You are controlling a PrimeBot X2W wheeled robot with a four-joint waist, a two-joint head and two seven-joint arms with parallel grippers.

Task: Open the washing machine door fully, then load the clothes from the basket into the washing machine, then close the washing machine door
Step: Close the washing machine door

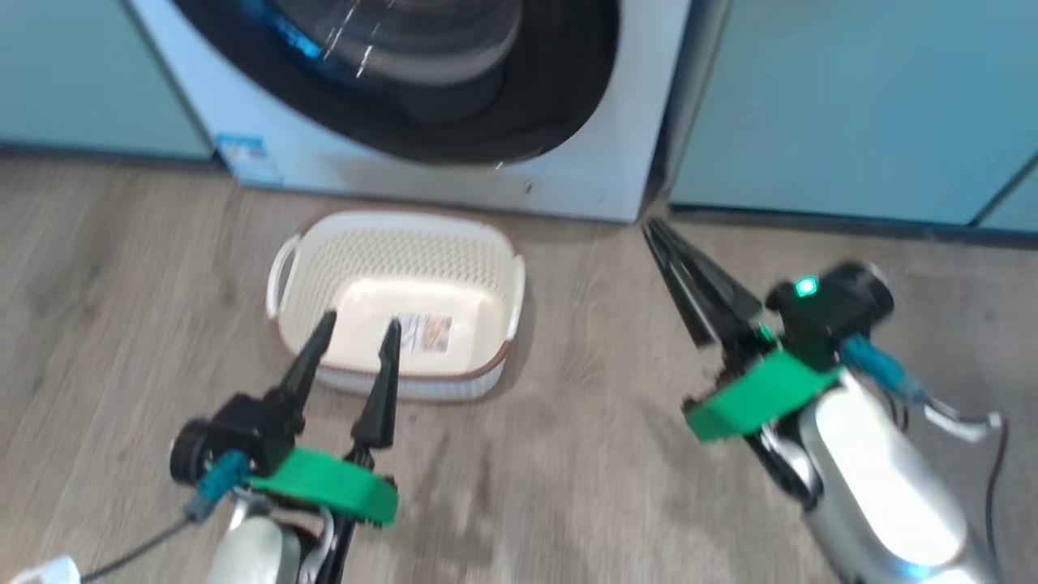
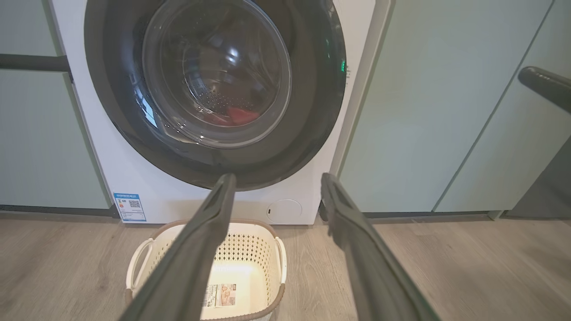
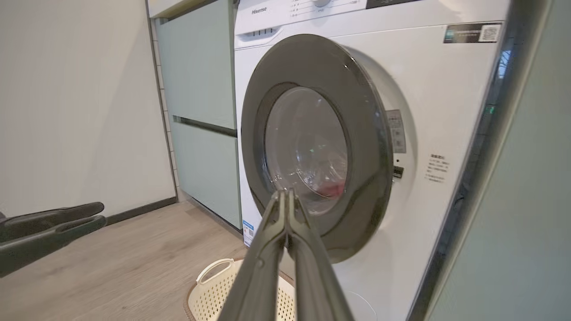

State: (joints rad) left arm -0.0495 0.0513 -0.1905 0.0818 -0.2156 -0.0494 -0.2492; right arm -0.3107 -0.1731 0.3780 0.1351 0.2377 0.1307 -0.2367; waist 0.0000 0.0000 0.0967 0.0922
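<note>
Red clothes (image 2: 241, 115) lie behind the glass of the washing machine door (image 2: 312, 116), ahead of the left gripper (image 1: 361, 322), whose fingers are spread over the basket (image 1: 519, 280) and its paper sticker (image 2: 221, 295). The right gripper (image 1: 653, 231), fingers pressed together, points at the Hisense washing machine (image 3: 446, 89). A blue-and-white QR label (image 2: 130, 207) sits low, left of the spread fingers.

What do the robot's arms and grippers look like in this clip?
Both the left gripper and right gripper have two long, tapering black fingers, a bright green bracket, a black wrist module with a teal connector, and a glossy silver-white forearm. The right module carries a lit green light.
</note>
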